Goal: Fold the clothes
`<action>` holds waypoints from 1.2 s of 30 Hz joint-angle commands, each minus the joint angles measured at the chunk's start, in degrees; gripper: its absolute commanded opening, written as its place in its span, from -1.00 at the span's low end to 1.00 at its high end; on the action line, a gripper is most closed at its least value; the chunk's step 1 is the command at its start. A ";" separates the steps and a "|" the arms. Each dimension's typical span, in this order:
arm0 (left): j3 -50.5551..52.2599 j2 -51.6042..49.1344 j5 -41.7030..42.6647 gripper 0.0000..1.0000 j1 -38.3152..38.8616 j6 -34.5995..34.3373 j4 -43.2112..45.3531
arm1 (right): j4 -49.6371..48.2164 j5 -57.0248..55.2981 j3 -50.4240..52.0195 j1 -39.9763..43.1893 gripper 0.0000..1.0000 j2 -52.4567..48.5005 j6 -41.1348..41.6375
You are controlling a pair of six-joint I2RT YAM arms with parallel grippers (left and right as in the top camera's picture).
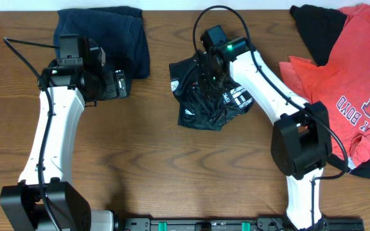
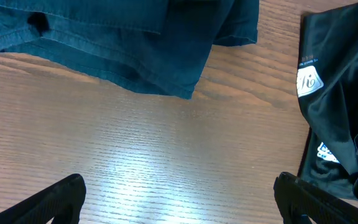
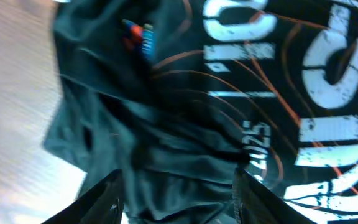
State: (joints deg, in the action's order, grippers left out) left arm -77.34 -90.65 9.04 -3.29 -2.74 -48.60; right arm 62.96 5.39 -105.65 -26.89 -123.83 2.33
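Note:
The black shiny sports shirt [image 1: 204, 102] lies crumpled at the table's middle, with white logos and thin reddish lines. My right gripper [image 1: 209, 78] is right over its upper part. In the right wrist view its fingers [image 3: 179, 199] stand half open astride folds of the shirt [image 3: 185, 124]. My left gripper [image 1: 124, 83] is open and empty to the shirt's left. In the left wrist view [image 2: 179, 199] it hovers over bare wood, with the shirt [image 2: 340, 99] at the right edge. The red white-lettered T-shirt [image 1: 352, 83] lies spread at the far right.
A dark blue garment [image 1: 101, 32] lies at the back left, behind my left gripper, and shows in the left wrist view [image 2: 135, 37]. Another black garment [image 1: 320, 29] lies under the red T-shirt at the back right. The wooden table [image 1: 172, 173] is bare in front.

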 commanded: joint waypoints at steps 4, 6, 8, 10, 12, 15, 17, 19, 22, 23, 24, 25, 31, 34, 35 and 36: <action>0.48 -0.22 0.37 0.96 -0.17 0.76 -0.20 | 1.14 -4.09 0.48 0.76 0.08 -1.25 -0.66; 0.48 -0.22 0.37 0.96 -0.17 0.76 -0.17 | 1.18 -3.98 0.50 0.94 0.10 -1.25 -0.66; 0.48 -0.22 0.37 0.96 -0.17 0.76 -0.17 | 1.18 -3.82 0.50 0.96 0.09 -1.33 -0.66; 0.48 -0.22 0.37 0.96 -0.17 0.76 -0.17 | 1.14 -3.61 0.61 0.96 0.07 -1.46 -0.66; 0.48 -0.22 0.37 0.96 -0.17 0.76 -0.17 | 0.92 -3.41 0.83 0.96 0.06 -1.70 -0.39; 0.48 -0.22 0.37 0.96 -0.17 0.76 -0.15 | 0.42 -3.45 1.22 0.98 0.01 -2.27 -0.15; 0.48 -0.22 0.37 0.96 -0.17 0.76 -0.17 | 0.02 -3.43 1.51 1.11 -0.12 -2.54 0.52; 0.48 -0.22 0.37 0.96 -0.17 0.76 -0.17 | -0.17 -3.43 1.68 1.11 -0.24 -2.58 0.68; 0.48 -0.22 0.37 0.96 -0.17 0.76 -0.17 | -0.33 -3.41 1.90 1.11 -0.42 -2.58 0.70; 0.48 -0.24 0.37 0.96 -0.17 0.76 -0.17 | -0.35 -3.41 1.95 1.11 -0.46 -2.58 0.90; 0.48 -0.22 0.37 0.96 -0.17 0.76 -0.17 | -0.37 -3.37 1.95 1.11 -0.52 -2.58 0.90; 0.48 -0.22 0.37 0.96 -0.17 0.76 -0.17 | -0.37 -3.39 1.95 1.09 -0.62 -2.58 0.87; 0.48 -0.22 0.37 0.96 -0.17 0.76 -0.17 | -0.33 -1.79 1.92 1.11 -0.97 -2.38 1.88; 0.48 -0.22 0.37 0.96 -0.17 0.76 -0.20 | 1.66 2.75 1.84 1.01 -0.99 -1.25 0.70; 0.48 -0.22 0.37 0.96 -0.17 0.76 -0.17 | 2.71 4.96 1.84 0.90 -0.97 -0.59 -0.02; 0.48 -0.22 0.37 0.96 -0.17 0.76 -0.17 | 3.72 6.56 1.84 0.72 -0.97 0.00 -0.68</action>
State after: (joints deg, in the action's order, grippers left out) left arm -77.34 -90.65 9.04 -3.29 -2.74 -48.64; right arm 65.52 6.11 -104.01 -26.00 -125.95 3.18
